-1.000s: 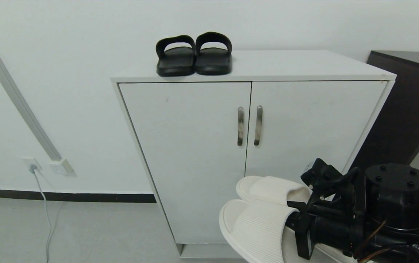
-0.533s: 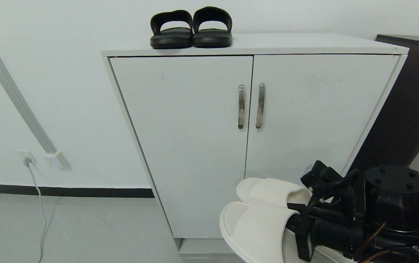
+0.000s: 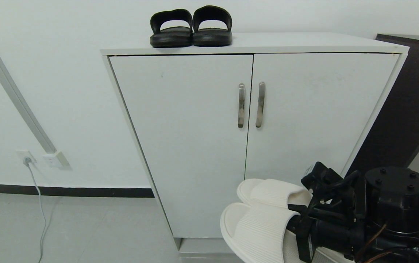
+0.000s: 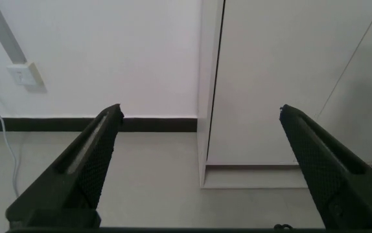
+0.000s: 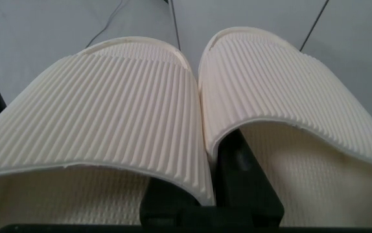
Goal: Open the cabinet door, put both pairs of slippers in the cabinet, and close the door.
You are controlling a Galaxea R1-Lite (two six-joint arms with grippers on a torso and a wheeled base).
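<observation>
Right gripper (image 3: 299,217) was clenched on the white slippers (image 3: 264,215), grasping the pair by the inner sides of the straps, toes toward the cabinet (image 3: 195,153). The pair was held side by side, touching, off the floor, at about 5 o'clock from the handles (image 3: 241,106), just in front of the lower part of the right door (image 3: 315,117). Right wrist view: the two ribbed straps (image 5: 127,110) lay pressed together, with a black finger (image 5: 244,175) under the inner edge of each.

Left gripper (image 4: 200,111) was released, spread wide, with nothing between its fingers (image 4: 89,162). It sat low, facing the cabinet's lower left corner and the floor (image 4: 153,168).

Black slippers (image 3: 191,25) sat on the cabinet top at 11 o'clock, side by side, touching, over the left door (image 3: 180,138). Both doors were shut. The handles stood upright, just beside each other at the centre seam.

Socket (image 3: 25,159) was on the wall at 8 o'clock from the cabinet, and its cable (image 3: 38,197) hung to the floor. Dark unit (image 3: 406,109) stood at 3 o'clock, just beside the cabinet.
</observation>
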